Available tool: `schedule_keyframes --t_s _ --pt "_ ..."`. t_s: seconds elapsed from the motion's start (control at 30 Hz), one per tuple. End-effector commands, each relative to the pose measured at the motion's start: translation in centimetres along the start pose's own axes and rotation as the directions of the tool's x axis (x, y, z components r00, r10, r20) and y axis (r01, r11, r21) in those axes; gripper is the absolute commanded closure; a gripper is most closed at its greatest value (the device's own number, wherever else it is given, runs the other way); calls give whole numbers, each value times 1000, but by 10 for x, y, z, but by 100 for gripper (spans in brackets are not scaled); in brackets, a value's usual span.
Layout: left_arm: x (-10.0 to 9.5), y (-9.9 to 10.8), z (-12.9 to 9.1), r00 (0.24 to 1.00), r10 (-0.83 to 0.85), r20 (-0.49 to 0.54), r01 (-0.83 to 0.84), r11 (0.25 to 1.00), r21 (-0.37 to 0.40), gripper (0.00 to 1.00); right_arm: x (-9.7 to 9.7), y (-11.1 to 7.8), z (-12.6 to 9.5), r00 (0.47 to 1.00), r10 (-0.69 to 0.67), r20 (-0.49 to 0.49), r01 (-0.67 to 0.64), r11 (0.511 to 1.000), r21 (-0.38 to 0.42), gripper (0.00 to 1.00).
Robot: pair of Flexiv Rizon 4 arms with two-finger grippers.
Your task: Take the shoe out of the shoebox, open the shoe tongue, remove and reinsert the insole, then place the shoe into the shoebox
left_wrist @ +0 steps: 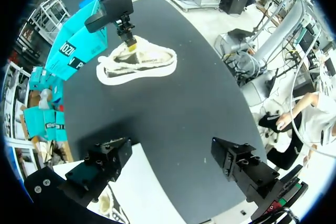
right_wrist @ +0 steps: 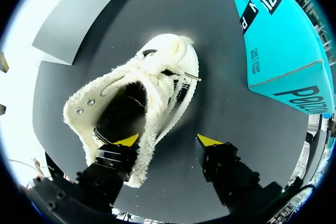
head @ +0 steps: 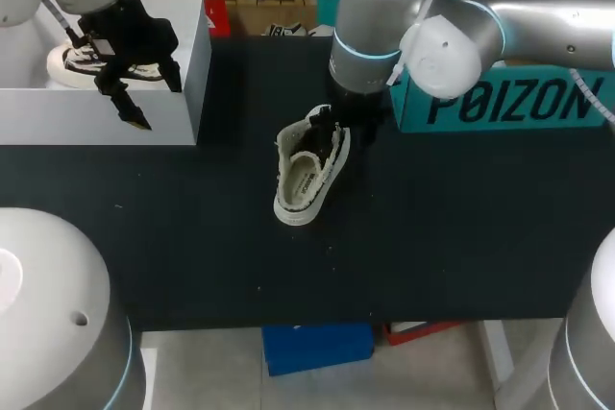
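Right gripper [right_wrist: 169, 140] spread astride the cream fleecy shoe [right_wrist: 157, 77]; likely soft, light, so we'd pinch its collar. Left gripper [left_wrist: 173, 157] spread, empty.

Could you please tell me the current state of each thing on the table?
shoe: out of the box, on the table, opening upward.
white shoebox: open, another shoe inside.
teal box: looks closed.
left gripper: open, empty, above the white shoebox.
right gripper: open, one finger inside the shoe, one outside.

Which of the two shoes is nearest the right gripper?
The fleecy shoe on the black table, at the right gripper; the other shoe lies in the white box.
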State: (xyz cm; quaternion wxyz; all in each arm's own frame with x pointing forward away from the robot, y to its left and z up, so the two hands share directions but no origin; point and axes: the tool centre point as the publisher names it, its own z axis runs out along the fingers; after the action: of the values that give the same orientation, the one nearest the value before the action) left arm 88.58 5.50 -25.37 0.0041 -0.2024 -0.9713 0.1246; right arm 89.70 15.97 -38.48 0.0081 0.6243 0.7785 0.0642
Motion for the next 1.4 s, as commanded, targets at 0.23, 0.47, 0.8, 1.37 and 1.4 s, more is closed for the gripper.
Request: schedule_keyframes --t_s 0.23,0.47,0.8,1.37,1.4 --pt "1 0 0 1000 -1 1 1 1000 -3 0 5 -6 11 1000 6 -8 -6 1000 13 39" --pt "1 0 0 1000 -1 1 1 1000 -3 0 10 -5 18 1000 1 -14 0 1000 29 34" --pt "1 0 0 1000 -1 1 1 1000 -3 0 10 -2 28 1000 -11 0 11 999 51 38" --pt "1 0 0 1000 -1 1 1 1000 -3 0 15 -1 32 1000 -13 -20 14 998 61 100" --pt "1 0 0 1000 -1 1 1 1000 -3 0 15 -1 29 1000 -14 -21 15 998 60 100"
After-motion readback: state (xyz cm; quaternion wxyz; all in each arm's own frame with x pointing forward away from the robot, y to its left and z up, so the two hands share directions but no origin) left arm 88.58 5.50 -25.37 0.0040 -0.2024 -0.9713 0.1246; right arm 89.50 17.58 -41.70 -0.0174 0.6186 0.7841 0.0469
